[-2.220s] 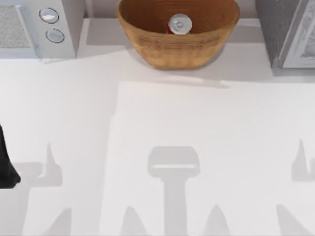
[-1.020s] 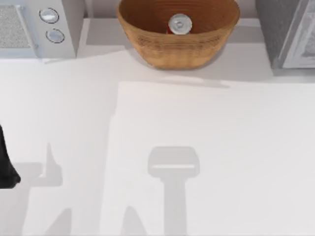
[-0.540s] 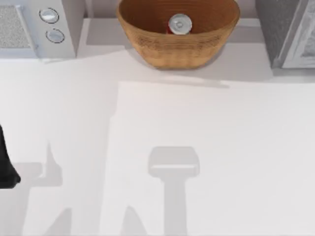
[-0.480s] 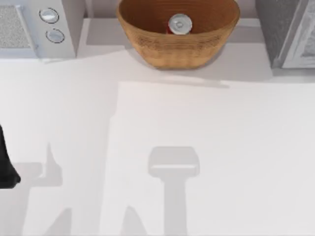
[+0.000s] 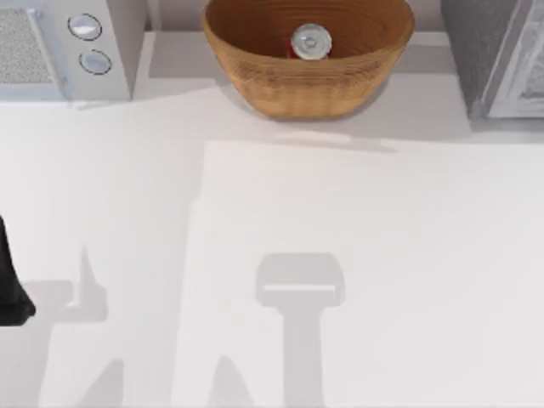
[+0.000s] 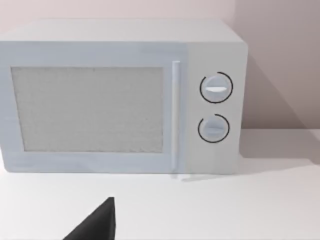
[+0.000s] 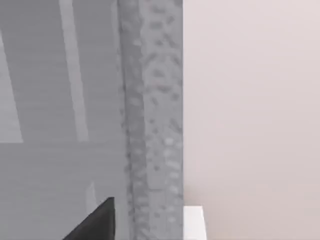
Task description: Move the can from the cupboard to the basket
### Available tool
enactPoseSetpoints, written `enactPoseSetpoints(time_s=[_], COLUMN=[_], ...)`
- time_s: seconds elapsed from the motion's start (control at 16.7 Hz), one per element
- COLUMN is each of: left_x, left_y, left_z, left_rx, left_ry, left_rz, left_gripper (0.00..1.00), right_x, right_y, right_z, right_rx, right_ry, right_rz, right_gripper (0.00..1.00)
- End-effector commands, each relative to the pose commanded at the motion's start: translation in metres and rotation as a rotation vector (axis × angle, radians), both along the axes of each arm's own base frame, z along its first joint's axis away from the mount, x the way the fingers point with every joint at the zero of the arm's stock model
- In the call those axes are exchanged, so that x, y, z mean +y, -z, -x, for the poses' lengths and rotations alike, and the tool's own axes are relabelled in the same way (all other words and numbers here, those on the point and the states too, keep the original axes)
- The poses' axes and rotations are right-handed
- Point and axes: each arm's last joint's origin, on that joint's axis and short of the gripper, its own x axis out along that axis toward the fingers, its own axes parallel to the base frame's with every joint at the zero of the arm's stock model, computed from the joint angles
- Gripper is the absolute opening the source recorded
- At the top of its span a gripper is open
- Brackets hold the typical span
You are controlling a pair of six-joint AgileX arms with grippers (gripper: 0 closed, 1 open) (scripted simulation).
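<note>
The can (image 5: 309, 41) stands upright in the basket (image 5: 255, 76); no writing legible; hands' state unclear.

The can (image 5: 310, 41) sits in the basket (image 5: 289, 85), between microwave (image 5: 59, 51) and cupboard (image 5: 497, 51).

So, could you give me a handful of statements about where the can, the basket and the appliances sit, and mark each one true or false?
1. The can stands upright inside the basket. True.
2. The basket sits at the near edge of the table. False: it is at the far edge, between the microwave and the cupboard.
3. The microwave is at the table's left. True.
4. The microwave has three round knobs. False: it has two, one above the other in the left wrist view.
5. The can lies on its side on the table. False: it stands in the basket, silver lid up.
</note>
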Motion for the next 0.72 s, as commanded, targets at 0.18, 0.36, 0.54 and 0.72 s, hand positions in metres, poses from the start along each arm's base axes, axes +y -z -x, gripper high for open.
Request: enactPoseSetpoints(time_s=[0.18, 0.36, 0.54, 0.72], left_x=[0.000, 0.000, 0.000, 0.000], left_y=[0.000, 0.000, 0.000, 0.000], left_z=[0.000, 0.000, 0.000, 0.000], left_rx=[0.000, 0.000, 0.000, 0.000], left_ry=[0.000, 0.000, 0.000, 0.000], left_rz=[0.000, 0.000, 0.000, 0.000], left_gripper=[1.00, 1.00, 1.00, 1.00], right_x=[-0.003, 0.014, 0.044, 0.068], right_y=[-0.067, -0.134, -0.188, -0.220], right_z=[-0.001, 0.006, 0.019, 0.031], right_rx=[0.012, 0.017, 0.007, -0.006], right_ry=[0.002, 0.002, 0.001, 0.001], right_rz=[-0.021, -0.028, -0.011, 0.014], right_gripper=[1.00, 1.00, 1.00, 1.00])
